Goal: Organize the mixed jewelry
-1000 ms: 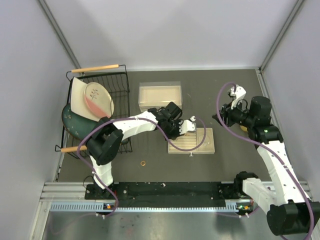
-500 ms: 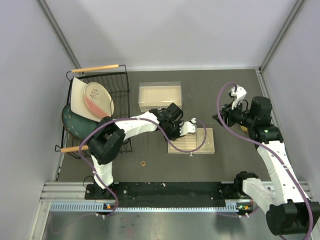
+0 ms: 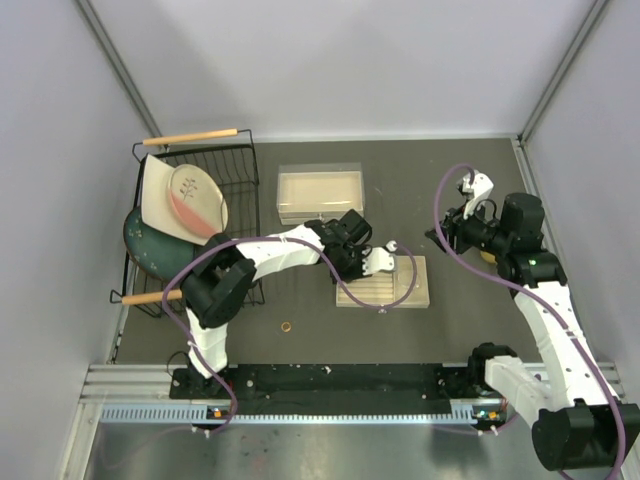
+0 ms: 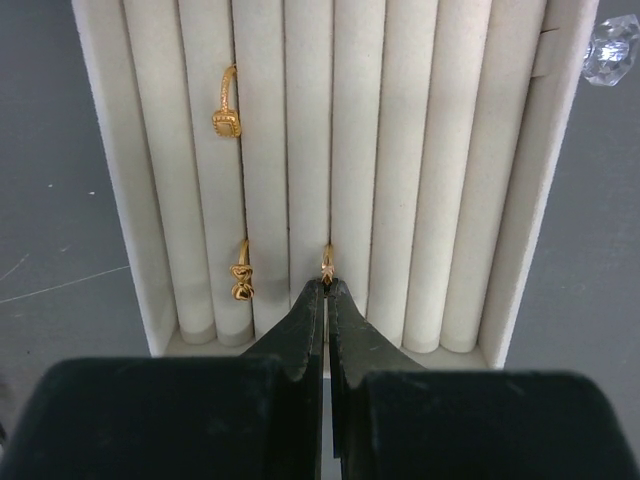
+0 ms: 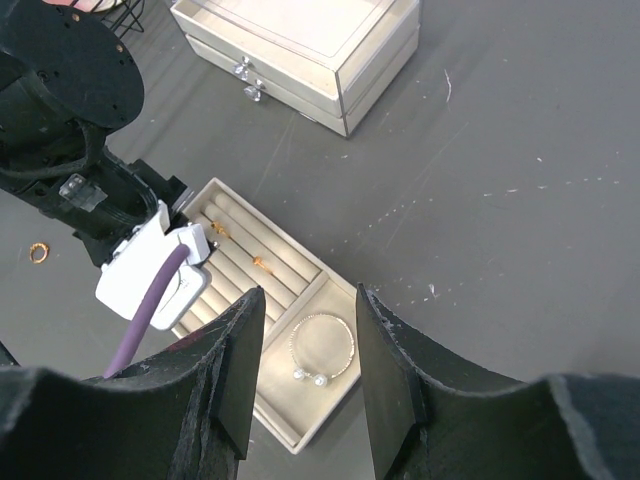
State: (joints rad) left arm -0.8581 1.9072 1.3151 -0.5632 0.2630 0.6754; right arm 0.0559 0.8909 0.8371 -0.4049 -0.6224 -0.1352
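Left tool (image 4: 326,286): jaws closed, tips down in the slotted tray (image 3: 418,292). They touch the end of a gold ring (image 4: 327,262) that stands upright in a middle slot, at the tool end of the tray. Can't tell whether the ring is actually pinched or only touched.

Two slots over, both in one slot:
- square-head ring (image 4: 228,108), further up the tray
- knot ring (image 4: 241,278), at the tool end, level with the first ring

Silver bracelet (image 5: 322,348), with two pearl ends, lies flat in the tray's open side compartment, beside the slots.

Loose ring (image 3: 286,326) sits on the dark surface (image 3: 470,330), well apart from the tray, off its near-left corner in the top view.

Right tool (image 5: 308,295): fingers apart, nothing between them. It hangs in the air off the tray's back-right corner and touches nothing.

Clear drawer box (image 3: 320,190) stands behind the tray, not touching it. Faceted clear knob (image 4: 612,40) sits at the middle of the tray's near long side.
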